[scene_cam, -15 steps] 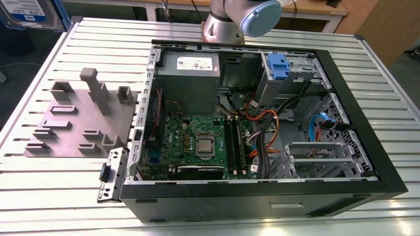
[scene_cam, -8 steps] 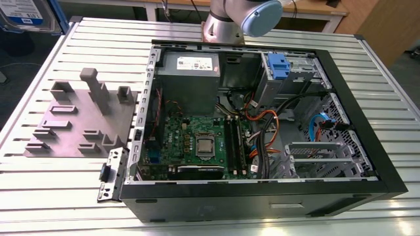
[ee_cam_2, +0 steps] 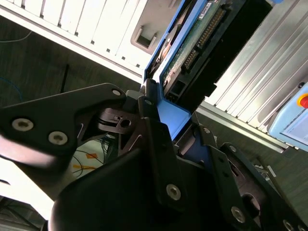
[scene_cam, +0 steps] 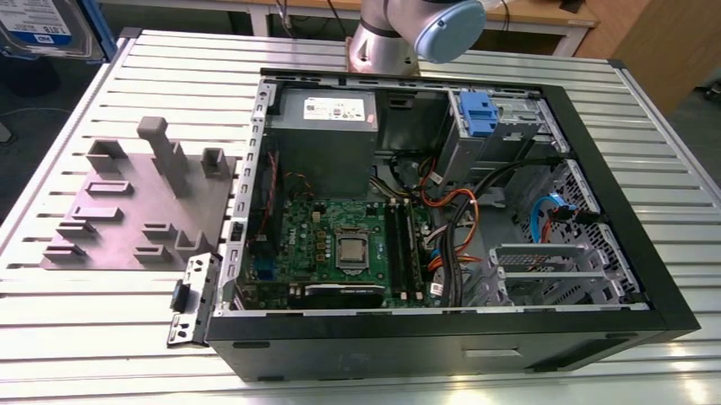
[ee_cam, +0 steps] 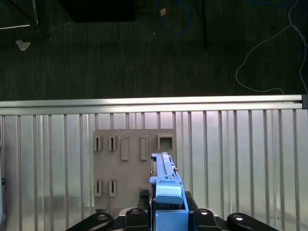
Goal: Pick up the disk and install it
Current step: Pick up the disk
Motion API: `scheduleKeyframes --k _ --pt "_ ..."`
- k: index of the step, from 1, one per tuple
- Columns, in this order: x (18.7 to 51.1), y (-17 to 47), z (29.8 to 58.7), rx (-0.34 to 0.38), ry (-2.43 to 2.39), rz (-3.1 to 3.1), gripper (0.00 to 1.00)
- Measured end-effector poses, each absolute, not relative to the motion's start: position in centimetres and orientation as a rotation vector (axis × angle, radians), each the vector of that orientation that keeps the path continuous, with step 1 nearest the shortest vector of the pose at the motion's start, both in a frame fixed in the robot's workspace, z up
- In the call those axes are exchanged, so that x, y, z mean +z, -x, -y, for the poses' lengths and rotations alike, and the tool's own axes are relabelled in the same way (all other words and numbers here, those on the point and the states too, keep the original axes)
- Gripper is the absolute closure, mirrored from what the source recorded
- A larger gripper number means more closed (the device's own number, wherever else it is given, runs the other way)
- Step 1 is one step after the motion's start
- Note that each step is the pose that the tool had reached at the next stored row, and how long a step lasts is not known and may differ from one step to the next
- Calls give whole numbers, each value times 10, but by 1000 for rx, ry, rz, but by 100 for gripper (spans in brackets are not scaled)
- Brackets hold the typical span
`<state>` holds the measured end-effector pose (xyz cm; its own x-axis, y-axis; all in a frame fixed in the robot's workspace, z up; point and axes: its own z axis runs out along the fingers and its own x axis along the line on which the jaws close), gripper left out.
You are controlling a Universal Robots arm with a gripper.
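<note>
The disk [ee_cam_2: 192, 43] is held in the claw [ee_cam_2: 173, 126], which is closed on it. In the second wrist view the black fingers [ee_cam_2: 156, 134] press the blue side rail [ee_cam_2: 174, 115] from both sides, and the green circuit-board face of the disk points away from the claw. In the first wrist view the disk [ee_cam: 166, 180] is seen on its edge, standing out from the claw [ee_cam: 168, 216]. Behind it are a grey fixture plate [ee_cam: 130, 159] and the slatted worktop [ee_cam: 240, 159], and dark floor [ee_cam: 144, 48] lies past the worktop's edge.

In the exterior view the disk [scene_cam: 43, 29] shows its white-and-blue label. It is well apart from the open computer case [scene_cam: 451, 346], far to the exterior view's left of it and outside its walls, so it is not yet installed.

The fixture plate [scene_cam: 135, 211] lies on the worktop [scene_cam: 653, 169] just beside the case, on the exterior view's left of it. Inside the case there are a grey metal box with a small white label [scene_cam: 324, 114] and a green motherboard [scene_cam: 338, 245] next to it. A small blue bracket [scene_cam: 478, 114] sits in the corner toward the exterior view's right, and a metal cage [scene_cam: 546, 270] is near the wall at that same side. Orange and black cables [scene_cam: 451, 211] run between the motherboard and the cage. The arm [scene_cam: 417, 34] rises from the worktop just behind the case.
</note>
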<state>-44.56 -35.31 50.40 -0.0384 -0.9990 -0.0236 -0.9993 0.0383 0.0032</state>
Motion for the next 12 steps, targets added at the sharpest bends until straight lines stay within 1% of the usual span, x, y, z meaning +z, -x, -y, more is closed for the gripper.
scheduleKeyframes --k 12 --pt "504 443 353 29 2168 -2253 63"
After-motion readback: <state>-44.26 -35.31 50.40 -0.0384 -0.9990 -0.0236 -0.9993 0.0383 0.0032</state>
